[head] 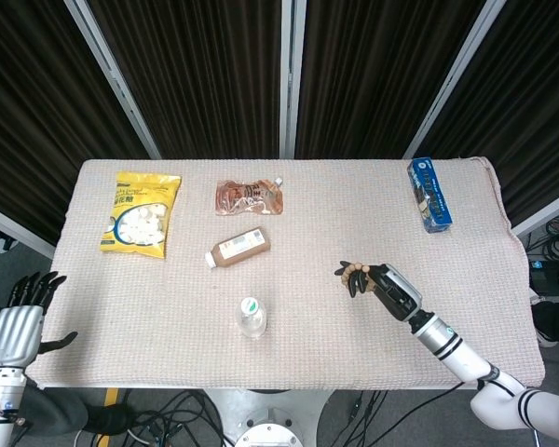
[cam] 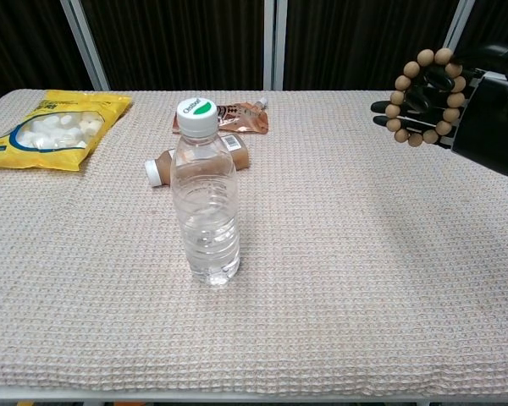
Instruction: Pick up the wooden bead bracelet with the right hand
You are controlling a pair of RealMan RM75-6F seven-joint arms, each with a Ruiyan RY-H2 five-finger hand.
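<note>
No text legible on any package.

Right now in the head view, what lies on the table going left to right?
Yellow snack bag, brown drink bottle lying down, clear upright water bottle, wooden bead bracelet held by the right hand, blue carton.
</note>
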